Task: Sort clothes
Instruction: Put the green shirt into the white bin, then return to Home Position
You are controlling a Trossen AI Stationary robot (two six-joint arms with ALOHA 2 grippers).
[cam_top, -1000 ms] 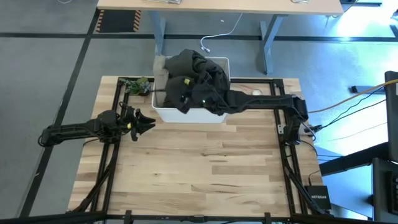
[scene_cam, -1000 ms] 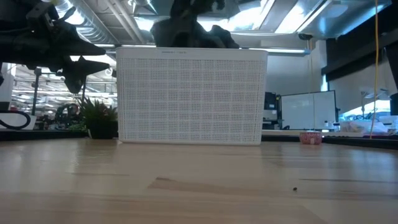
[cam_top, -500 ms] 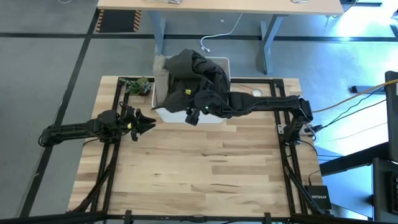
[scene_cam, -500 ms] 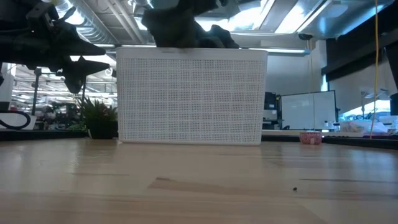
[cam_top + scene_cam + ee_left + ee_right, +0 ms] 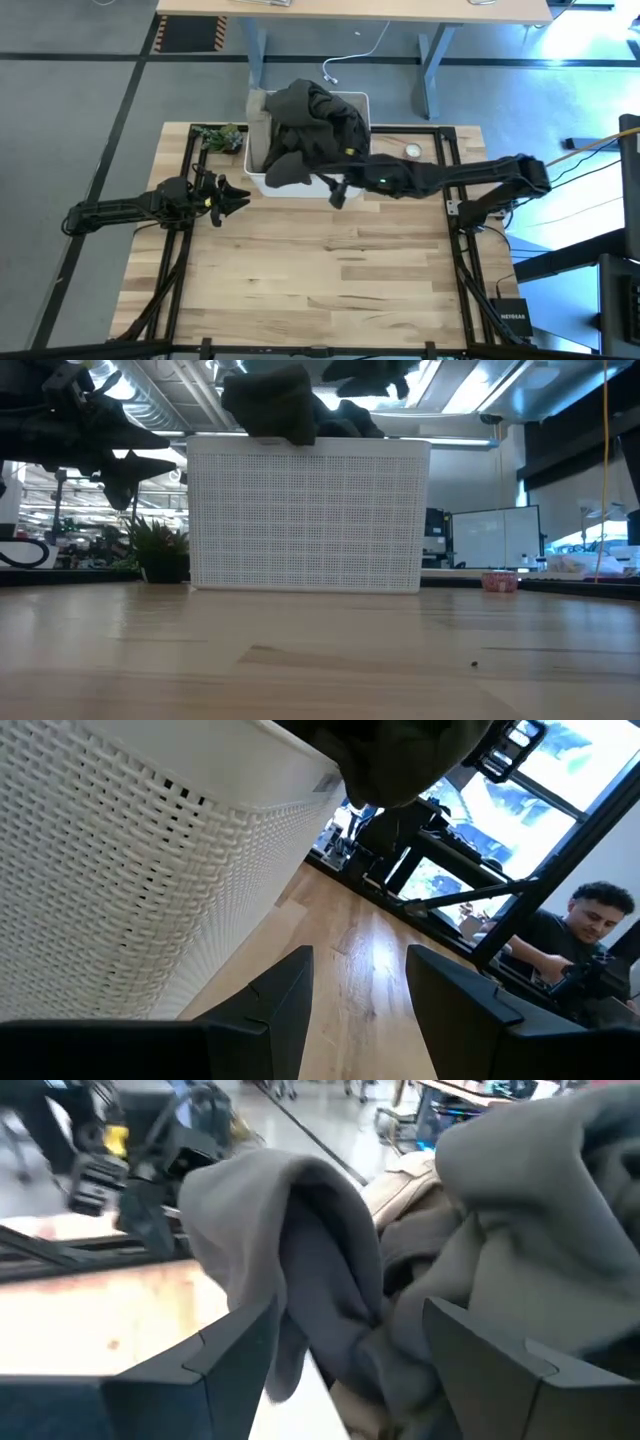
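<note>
A white plastic bin stands at the table's far middle, heaped with dark clothes. One dark grey-olive fold hangs over the bin's near rim; it also shows in the low view and the right wrist view. My right gripper is open just in front of the bin's near wall, to the right of that fold, fingers spread and empty. My left gripper is open and empty, left of the bin, above the table.
A small potted plant stands left of the bin at the far edge. A small round object lies right of the bin. The wooden table stretches in front of the bin. A person shows beyond the table.
My right gripper has come out of the bin toward the table's near edge, then toward its right edge. A dark fold of the heap came with it over the bin's near rim and now hangs there, apart from the gripper.
</note>
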